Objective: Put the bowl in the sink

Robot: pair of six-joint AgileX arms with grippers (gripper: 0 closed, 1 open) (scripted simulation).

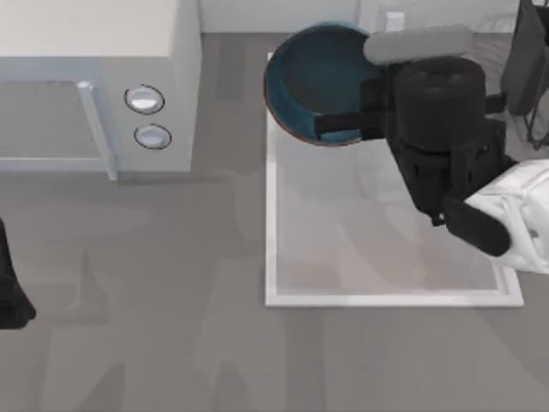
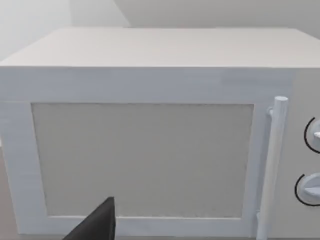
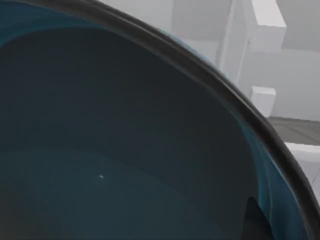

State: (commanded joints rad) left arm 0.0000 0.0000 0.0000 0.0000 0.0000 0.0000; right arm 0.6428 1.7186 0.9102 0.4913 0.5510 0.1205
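Teal bowl: over the sink far-left corner, rim pinched by right hand.
Left hand: parked, table's left edge; grip unreadable.

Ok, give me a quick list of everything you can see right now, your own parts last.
bowl: one, teal-blue with dark inside, over the sink's far left corner, gripped at its rim.
sink: one, white rim, pale grey floor, right half of the table.
microwave: one, white, two round knobs, far left of the table.
table: one, grey.
right gripper: one, black, shut on the bowl's rim above the sink.
left gripper: one, black, parked at the table's left edge, facing the microwave.
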